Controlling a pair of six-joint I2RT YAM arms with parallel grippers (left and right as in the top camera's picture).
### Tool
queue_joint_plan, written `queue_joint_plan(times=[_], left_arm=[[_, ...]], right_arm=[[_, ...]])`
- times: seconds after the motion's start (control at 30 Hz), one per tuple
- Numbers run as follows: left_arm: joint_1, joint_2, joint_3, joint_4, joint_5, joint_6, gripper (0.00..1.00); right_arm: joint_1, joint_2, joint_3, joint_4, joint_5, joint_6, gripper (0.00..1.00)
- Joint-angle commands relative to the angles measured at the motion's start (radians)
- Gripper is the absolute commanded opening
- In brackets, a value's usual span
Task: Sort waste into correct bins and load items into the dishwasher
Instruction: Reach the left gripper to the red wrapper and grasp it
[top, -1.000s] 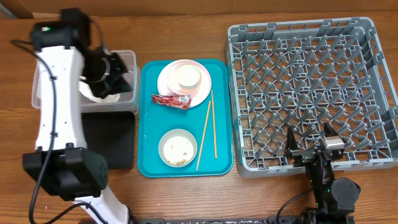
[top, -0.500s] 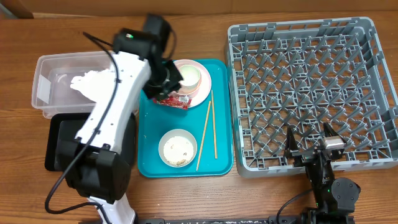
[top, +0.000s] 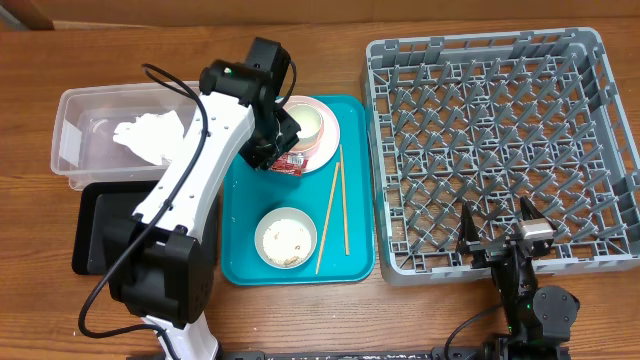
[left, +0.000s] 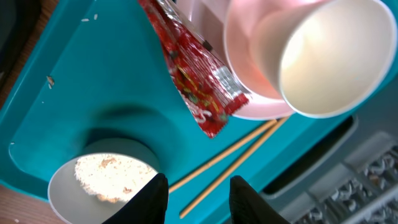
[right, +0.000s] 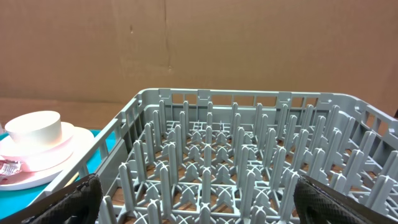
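My left gripper (top: 278, 148) hovers over the teal tray, beside the red-and-white sauce packet (top: 292, 160) that lies against the pink plate (top: 328, 140). In the left wrist view its jaws (left: 199, 202) stand partly open and empty, above the chopsticks (left: 236, 162). The packet (left: 199, 87) is apart from them. A small white bowl (top: 305, 122) sits on the plate. A second white bowl (top: 286, 238) holds rice. The crumpled napkin (top: 150, 135) lies in the clear tub (top: 75, 120). My right gripper (top: 497, 232) rests open at the grey dish rack's (top: 490, 140) near wall.
The black tray (top: 100, 230) lies in front of the clear tub, partly under my left arm. The teal tray (top: 245, 200) sits between the bins and the rack. Loose rice grains dot the teal tray (left: 62, 81). Cardboard stands behind the rack (right: 249, 155).
My left arm swung right from the clear tub to over the teal tray. The napkin stays in the tub, and the left jaws have parted. The right arm has not moved.
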Motion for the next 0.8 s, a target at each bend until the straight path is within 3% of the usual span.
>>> queue_joint_plan(times=[0.0, 0.27, 0.77], left_arm=[[-0.008, 0.009, -0.072, 0.021, -0.053, -0.079, 0.34], [-0.01, 0.009, -0.206, 0.195, -0.051, -0.111, 0.28], [-0.021, 0.009, -0.301, 0.312, -0.104, -0.11, 0.28]], right_arm=[[0.005, -0.008, -0.01, 0.006, -0.002, -0.004, 1.0], [0.005, -0.008, -0.01, 0.006, -0.001, -0.004, 1.0], [0.005, -0.008, -0.01, 0.006, -0.002, -0.004, 1.0]])
